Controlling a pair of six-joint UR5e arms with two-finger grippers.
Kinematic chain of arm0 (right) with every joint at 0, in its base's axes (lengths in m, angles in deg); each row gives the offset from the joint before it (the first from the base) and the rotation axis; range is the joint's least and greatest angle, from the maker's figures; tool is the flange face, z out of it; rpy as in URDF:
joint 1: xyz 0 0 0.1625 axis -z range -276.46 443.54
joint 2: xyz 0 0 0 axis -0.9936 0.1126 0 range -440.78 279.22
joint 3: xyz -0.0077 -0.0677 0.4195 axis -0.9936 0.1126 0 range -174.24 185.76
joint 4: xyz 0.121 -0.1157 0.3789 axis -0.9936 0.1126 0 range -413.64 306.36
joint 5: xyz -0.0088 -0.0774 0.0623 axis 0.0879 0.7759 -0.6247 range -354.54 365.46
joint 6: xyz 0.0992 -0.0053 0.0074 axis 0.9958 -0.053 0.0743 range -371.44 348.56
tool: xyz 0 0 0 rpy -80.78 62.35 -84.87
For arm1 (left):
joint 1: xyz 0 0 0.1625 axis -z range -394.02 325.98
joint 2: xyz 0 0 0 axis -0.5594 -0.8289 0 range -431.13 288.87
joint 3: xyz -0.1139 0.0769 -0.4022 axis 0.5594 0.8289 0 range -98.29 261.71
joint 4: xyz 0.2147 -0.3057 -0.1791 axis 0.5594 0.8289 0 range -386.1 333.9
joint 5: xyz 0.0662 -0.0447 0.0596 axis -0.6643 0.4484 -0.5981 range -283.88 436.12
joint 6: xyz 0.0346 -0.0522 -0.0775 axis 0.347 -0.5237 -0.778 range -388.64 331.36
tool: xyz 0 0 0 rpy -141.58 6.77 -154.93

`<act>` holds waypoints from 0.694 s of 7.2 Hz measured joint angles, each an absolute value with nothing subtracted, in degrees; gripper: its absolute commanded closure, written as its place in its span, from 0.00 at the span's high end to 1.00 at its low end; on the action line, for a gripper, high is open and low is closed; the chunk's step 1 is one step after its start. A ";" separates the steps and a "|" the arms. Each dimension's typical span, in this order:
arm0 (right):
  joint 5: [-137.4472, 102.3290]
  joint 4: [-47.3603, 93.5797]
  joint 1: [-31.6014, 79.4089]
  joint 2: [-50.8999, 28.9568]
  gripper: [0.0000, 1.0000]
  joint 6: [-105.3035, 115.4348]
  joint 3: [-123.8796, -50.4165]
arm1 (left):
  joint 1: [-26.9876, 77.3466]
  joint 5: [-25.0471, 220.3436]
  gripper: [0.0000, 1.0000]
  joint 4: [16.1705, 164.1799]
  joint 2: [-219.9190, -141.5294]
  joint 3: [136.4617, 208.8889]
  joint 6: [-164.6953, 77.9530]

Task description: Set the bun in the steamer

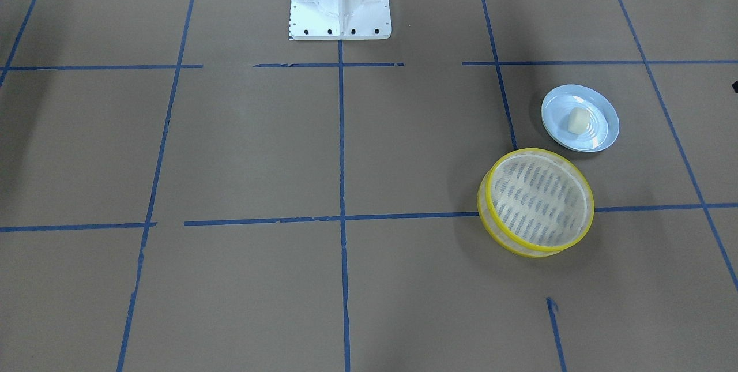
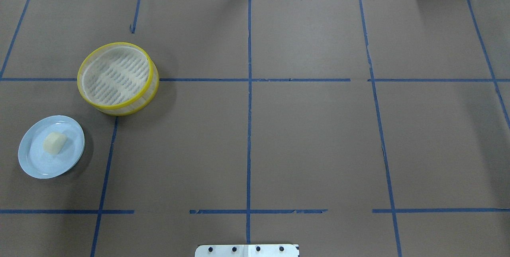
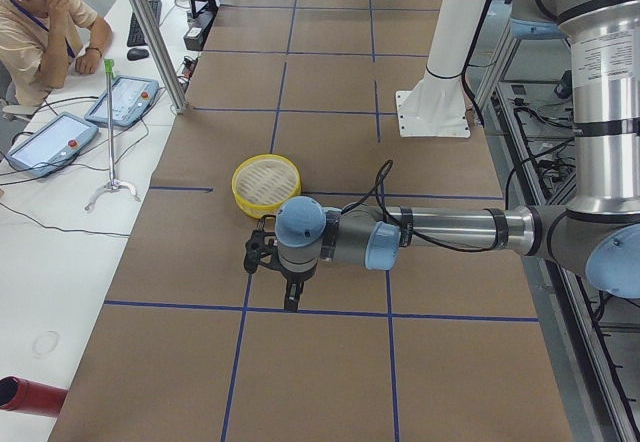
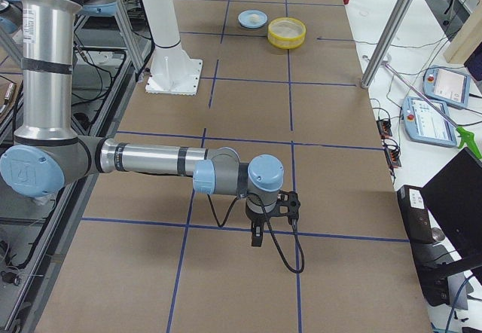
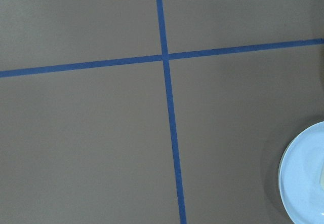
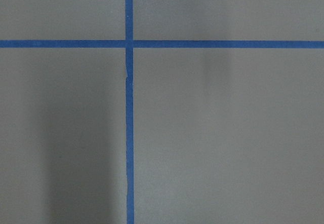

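The cream-white bun (image 1: 578,121) lies on a small pale blue plate (image 1: 602,130), seen also in the overhead view (image 2: 55,143). The steamer (image 1: 539,202), a round basket with yellow rims and slotted pale base, stands empty beside the plate; it also shows in the overhead view (image 2: 116,77). My left gripper (image 3: 290,300) shows only in the exterior left view, hanging above the table near the steamer (image 3: 266,184); it is open. My right gripper (image 4: 257,236) shows only in the exterior right view, far from the steamer (image 4: 287,32); it is open.
Brown paper with a blue tape grid covers the table. The white post on a foot plate stands at mid table edge. The left wrist view shows the plate's rim (image 5: 304,183) at its lower right. An operator (image 3: 40,22) sits at a side desk.
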State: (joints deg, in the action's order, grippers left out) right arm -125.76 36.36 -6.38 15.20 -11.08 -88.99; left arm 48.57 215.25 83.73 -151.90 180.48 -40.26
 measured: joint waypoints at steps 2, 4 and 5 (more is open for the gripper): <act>-125.76 36.35 -6.38 15.20 1.00 -11.08 -88.99 | 35.89 210.87 1.00 97.20 -152.16 181.03 -53.79; -125.76 36.34 -6.38 15.20 1.00 -11.08 -88.99 | 26.00 205.31 0.98 100.57 -152.54 183.61 -63.78; -125.76 36.35 -6.38 15.20 1.00 -11.08 -88.99 | 21.36 200.83 0.98 100.76 -152.57 184.28 -66.92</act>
